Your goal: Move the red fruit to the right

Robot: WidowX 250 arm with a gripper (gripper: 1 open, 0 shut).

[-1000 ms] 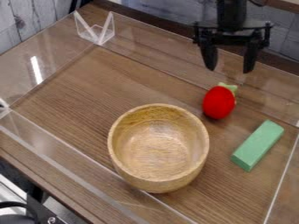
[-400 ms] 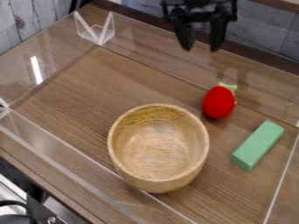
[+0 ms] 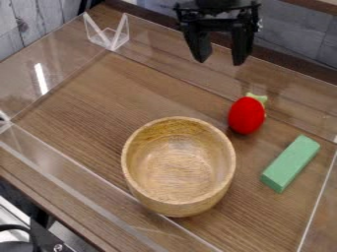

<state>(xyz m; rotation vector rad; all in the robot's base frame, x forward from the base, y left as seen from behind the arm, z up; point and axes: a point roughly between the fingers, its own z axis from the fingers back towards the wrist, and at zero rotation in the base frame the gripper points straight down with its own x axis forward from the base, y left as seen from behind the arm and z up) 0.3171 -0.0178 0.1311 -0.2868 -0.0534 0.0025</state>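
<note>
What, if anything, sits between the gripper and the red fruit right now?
Nothing visible. The open gripper hangs above the tabletop up and left of the red fruit, with only bare wood between them. The wooden bowl and green block lie nearer the camera, off that line.

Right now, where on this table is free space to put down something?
Bare wood lies left of the wooden bowl, toward the clear wall, and behind it below the open gripper. The right is crowded: red fruit and green block.

Bowl (image 3: pixel 179 165) sits front centre on table (image 3: pixel 93 98). Red fruit (image 3: pixel 246 114) just behind-right of it. Block (image 3: pixel 291 163) right of bowl, near fruit. Gripper (image 3: pixel 219 52) at back, well apart from fruit.
</note>
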